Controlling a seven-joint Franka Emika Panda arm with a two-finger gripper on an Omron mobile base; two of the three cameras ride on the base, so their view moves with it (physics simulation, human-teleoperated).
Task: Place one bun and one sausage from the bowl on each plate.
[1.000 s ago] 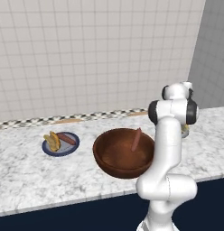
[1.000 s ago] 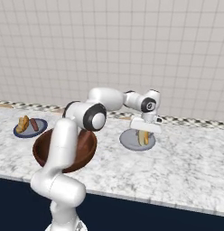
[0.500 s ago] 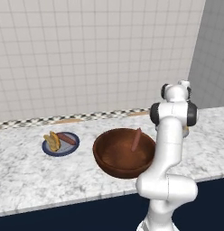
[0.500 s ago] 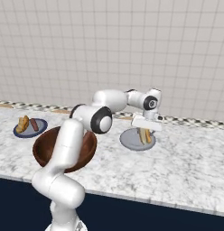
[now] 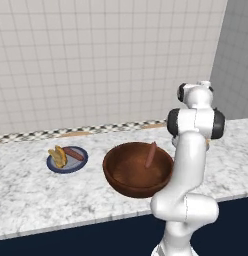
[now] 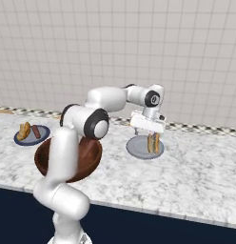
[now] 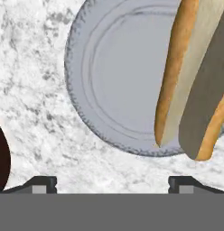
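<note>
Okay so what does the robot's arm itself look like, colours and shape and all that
The arm is made of smooth, rounded glossy white segments with dark, nearly black caps and bands at the joints. At its end sits a boxy white hand with a gripper. In the hand view the jaws end in small dark tips with pale grey pads. No loose cables or markings are visible.

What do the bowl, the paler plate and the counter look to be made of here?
Bowl: apparently wood, reddish-brown, with a soft satin sheen. Paler plate: likely matte ceramic, uniform grey with ringed ridges and a textured rim. Counter: looks like speckled grey-white stone, granite or marble.
</note>
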